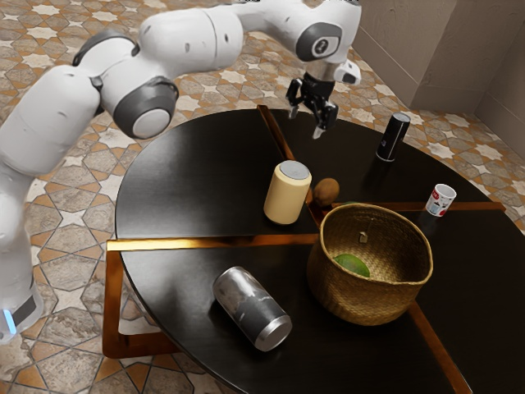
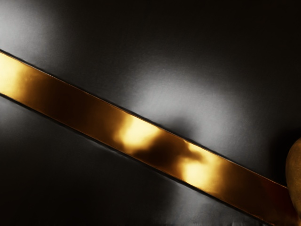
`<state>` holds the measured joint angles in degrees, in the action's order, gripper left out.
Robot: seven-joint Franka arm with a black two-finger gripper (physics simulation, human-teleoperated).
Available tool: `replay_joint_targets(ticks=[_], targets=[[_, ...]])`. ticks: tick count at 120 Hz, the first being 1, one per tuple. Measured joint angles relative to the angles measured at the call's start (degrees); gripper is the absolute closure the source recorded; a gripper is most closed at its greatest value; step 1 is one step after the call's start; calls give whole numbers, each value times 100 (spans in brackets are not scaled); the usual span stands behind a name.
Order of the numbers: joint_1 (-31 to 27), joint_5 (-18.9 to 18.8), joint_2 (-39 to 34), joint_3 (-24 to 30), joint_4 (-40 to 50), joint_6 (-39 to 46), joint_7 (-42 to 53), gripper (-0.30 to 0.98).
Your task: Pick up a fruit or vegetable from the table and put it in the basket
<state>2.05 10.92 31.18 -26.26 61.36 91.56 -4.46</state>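
Brown fruit beside golden strip

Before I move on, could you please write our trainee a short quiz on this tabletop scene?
1. True or false: the silver-and-grey can lies on its side.

2. Which of these is inside the woven basket?
A) a cream-coloured can
B) a green fruit or vegetable
C) a black can

3. Fill in the missing word: the pincer hangs above the table with its two fingers standing ____.

Key: 1. True; 2. B; 3. apart.
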Motion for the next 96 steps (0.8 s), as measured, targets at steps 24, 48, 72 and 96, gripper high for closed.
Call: replay_joint_targets(ticks=[24,48,72,96], targets=[[246,38,-2,126,-3,-82,-6,0],[611,47,-60,431,-8,-128,-31,0],[758,17,-64,440,-16,-153,-68,0],[719,2,-32,413,-17,-133,-90,0]])
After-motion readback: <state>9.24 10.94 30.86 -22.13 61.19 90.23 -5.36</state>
